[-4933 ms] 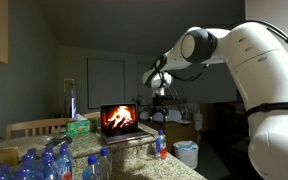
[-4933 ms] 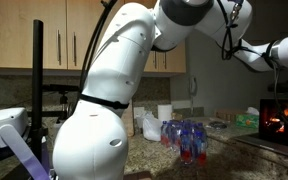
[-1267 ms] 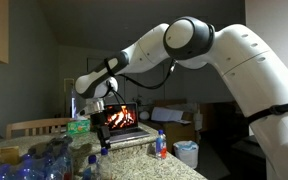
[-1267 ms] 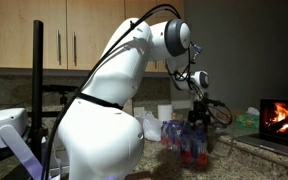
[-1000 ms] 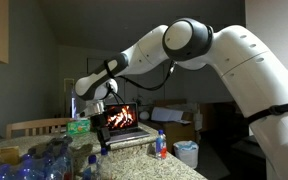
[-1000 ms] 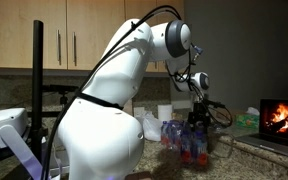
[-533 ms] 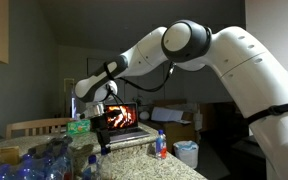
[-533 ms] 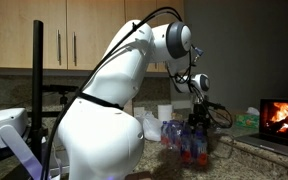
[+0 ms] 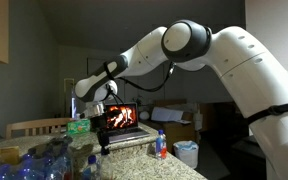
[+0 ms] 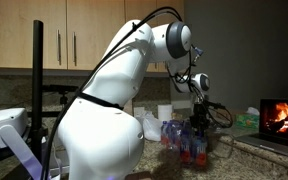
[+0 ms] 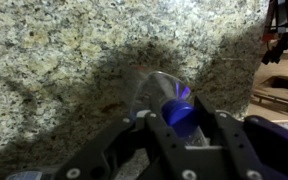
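— What are we working over?
— A speckled granite countertop (image 11: 64,60) in a dim kitchen, with wooden cabinets (image 10: 44,40) on the wall and a laptop (image 9: 119,120) showing a fire.
— And the water bottle (image 11: 174,98)?
— We see it from above in the wrist view: clear plastic, blue cap, standing upright on the granite among a cluster of other bottles (image 10: 187,142).
— The gripper (image 11: 181,120)?
— Its fingers are closing, one on each side of the cap, to grip it.
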Available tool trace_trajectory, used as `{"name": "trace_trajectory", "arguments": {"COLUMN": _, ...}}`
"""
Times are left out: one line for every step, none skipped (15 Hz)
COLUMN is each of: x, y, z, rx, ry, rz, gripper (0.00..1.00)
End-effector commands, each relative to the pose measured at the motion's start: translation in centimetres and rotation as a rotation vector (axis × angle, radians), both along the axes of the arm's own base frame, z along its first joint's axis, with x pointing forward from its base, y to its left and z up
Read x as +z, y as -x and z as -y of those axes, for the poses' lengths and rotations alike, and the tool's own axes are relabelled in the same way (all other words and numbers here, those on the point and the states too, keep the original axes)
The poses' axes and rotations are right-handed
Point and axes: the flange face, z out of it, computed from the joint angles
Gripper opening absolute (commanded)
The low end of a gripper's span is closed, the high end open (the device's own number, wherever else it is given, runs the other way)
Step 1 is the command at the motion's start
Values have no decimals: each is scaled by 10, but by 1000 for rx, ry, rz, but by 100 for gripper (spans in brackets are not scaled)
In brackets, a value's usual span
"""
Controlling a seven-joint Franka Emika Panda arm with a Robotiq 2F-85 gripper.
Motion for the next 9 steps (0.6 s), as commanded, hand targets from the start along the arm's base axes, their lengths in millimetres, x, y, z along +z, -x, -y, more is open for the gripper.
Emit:
{"name": "trace_trajectory", "arguments": {"x": 4, "y": 1, "z": 1, "rx": -34, "ry": -13, "rz": 18, "gripper": 15}}
{"name": "trace_trajectory", "arguments": {"x": 4, "y": 2, "z": 1, "rx": -39, "ry": -12, "rz": 18, "gripper": 16}}
{"name": "trace_trajectory", "arguments": {"x": 5, "y": 2, "z": 1, "rx": -44, "ry": -10, "rz": 19, "gripper": 16}}
{"name": "trace_trajectory", "arguments": {"x": 6, "y": 2, "z": 2, "rx": -61, "ry": -8, "rz": 19, "gripper": 16}}
{"name": "trace_trajectory", "arguments": {"x": 8, "y": 2, "z": 3, "rx": -88, "ry": -3, "rz": 13, "gripper": 16}}
{"name": "trace_trajectory", "arguments": {"x": 9, "y": 2, "z": 5, "rx": -117, "ry": 0, "rz": 14, "gripper": 16}}
{"name": "trace_trajectory", "arguments": {"x": 12, "y": 3, "z": 8, "rx": -173, "ry": 11, "rz": 12, "gripper": 15}}
{"name": "trace_trajectory", "arguments": {"x": 15, "y": 4, "z": 12, "rx": -228, "ry": 20, "rz": 13, "gripper": 16}}
{"name": "trace_trajectory", "arguments": {"x": 21, "y": 5, "z": 18, "rx": -285, "ry": 28, "rz": 19, "gripper": 15}}
